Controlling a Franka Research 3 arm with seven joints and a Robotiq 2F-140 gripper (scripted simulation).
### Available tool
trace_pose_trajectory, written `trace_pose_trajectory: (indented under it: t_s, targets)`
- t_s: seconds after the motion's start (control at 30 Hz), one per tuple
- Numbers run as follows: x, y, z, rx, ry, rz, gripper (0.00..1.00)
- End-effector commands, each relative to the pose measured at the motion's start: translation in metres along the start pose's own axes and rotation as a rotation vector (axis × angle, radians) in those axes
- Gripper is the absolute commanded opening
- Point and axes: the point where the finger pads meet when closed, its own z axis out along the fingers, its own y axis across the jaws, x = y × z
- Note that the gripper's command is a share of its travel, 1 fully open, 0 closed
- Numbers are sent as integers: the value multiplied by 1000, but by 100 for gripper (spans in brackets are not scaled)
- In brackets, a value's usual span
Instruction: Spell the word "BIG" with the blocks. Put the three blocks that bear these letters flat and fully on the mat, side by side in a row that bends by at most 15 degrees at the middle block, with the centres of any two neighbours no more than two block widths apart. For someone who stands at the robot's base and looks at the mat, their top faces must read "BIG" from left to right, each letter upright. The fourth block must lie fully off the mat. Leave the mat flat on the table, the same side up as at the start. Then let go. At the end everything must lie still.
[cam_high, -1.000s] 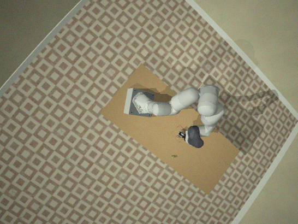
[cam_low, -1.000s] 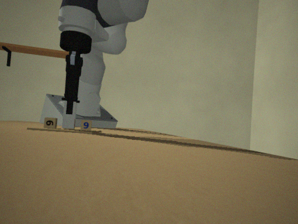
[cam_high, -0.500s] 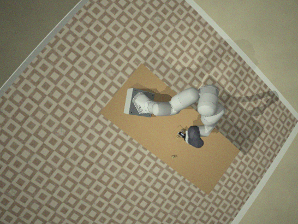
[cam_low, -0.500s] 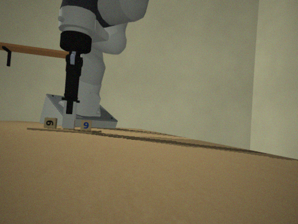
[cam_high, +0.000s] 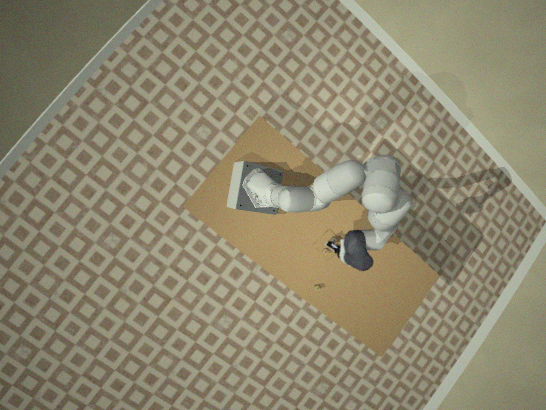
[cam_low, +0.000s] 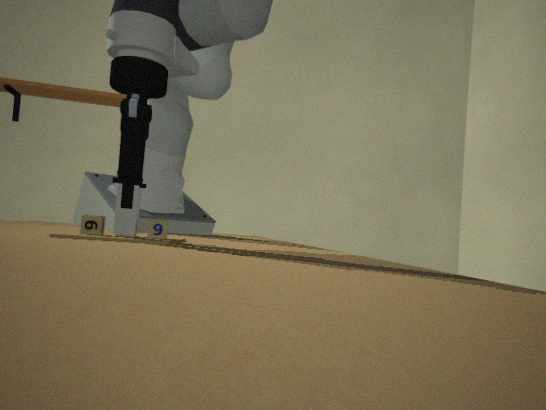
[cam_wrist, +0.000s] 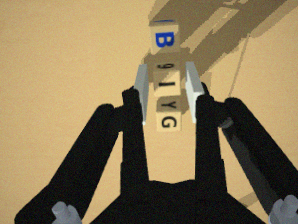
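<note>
In the wrist view three wooden blocks stand in a nearly straight row with small gaps: the B block (cam_wrist: 165, 40), blue letter, the I block (cam_wrist: 167, 83) in the middle, and the G block (cam_wrist: 169, 122). The letters B and G read upright in this view. My gripper (cam_wrist: 166, 75) (cam_low: 126, 229) (cam_high: 330, 246) is open, its fingers low on both sides of the I block with a gap at each side. In the exterior view one block (cam_low: 93, 225) shows left of the fingers and a block with a blue 9 (cam_low: 158, 229) right. The mat's outline is hard to tell.
A small block (cam_high: 318, 286) lies apart from the row, toward the table's lower-left edge in the top view. The tan table (cam_high: 280, 250) carries the robot base (cam_high: 235, 185). Dark arm shadows cross the surface beside the row.
</note>
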Motion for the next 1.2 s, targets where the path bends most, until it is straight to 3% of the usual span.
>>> trace_pose_trajectory:
  t_s: [0.0, 0.2, 0.43, 0.5, 0.83, 1.1, 1.13, 1.17]
  targets:
    - [2, 0, 1, 0, 2, -5, 25]
    - [2, 0, -6, 0, 2, -5, 25]
    - [1, 0, -36, 0, 2, -5, 25]
    - [1, 0, -36, 0, 2, -5, 25]
    - [1, 0, -83, 0, 2, -5, 25]
    - [1, 0, -89, 0, 2, -5, 25]
    - [1, 0, -89, 0, 2, -5, 100]
    - [1, 0, -89, 0, 2, -5, 100]
